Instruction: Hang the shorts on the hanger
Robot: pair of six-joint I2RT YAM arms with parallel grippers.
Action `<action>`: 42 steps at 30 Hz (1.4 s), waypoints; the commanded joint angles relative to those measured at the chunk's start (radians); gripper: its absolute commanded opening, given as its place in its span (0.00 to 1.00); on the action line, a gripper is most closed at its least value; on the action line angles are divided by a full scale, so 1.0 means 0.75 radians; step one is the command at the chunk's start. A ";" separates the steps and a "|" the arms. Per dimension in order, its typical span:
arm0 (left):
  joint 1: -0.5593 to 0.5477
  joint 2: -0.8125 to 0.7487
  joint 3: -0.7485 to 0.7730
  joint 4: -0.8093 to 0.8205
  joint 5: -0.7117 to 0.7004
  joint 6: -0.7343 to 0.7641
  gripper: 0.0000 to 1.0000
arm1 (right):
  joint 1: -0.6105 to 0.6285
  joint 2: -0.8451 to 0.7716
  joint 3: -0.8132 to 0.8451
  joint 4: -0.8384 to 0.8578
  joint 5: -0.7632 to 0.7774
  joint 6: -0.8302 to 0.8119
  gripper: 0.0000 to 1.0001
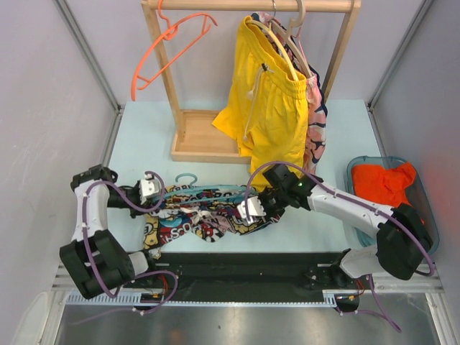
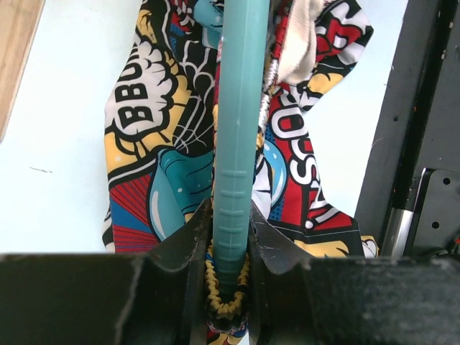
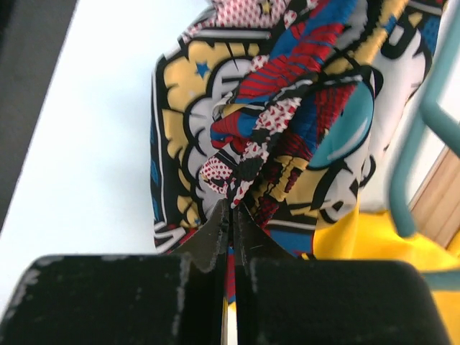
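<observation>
teal hanger (image 2: 241, 129) clenched in the left claw (image 2: 230, 223); right claw (image 3: 232, 212) pinches the comic-print shorts (image 3: 302, 108) on the table (image 1: 144, 136).

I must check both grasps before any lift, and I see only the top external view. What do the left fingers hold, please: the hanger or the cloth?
Observer: The left wrist view shows the left fingers shut around the teal hanger bar.
Operator: Is any cloth caught there too?
Observer: A yellow ruffled cord sits under the bar, between the fingers. The shorts lie beneath the bar further out.
Operator: And the right side?
Observer: In the right wrist view, the right fingers are shut on a fold of the shorts only. The hanger passes to the right of them, not touching.
</observation>
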 commanded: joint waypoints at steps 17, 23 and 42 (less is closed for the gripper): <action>0.004 -0.084 -0.071 0.082 -0.223 -0.036 0.00 | -0.232 -0.180 -0.089 -0.280 0.107 -0.163 0.00; -0.051 -0.086 -0.079 0.150 -0.219 -0.187 0.00 | -0.158 -0.250 -0.089 -0.299 0.109 -0.163 0.00; -0.329 -0.195 -0.085 0.338 -0.213 -0.488 0.00 | 0.040 -0.286 0.048 -0.215 0.113 0.076 0.03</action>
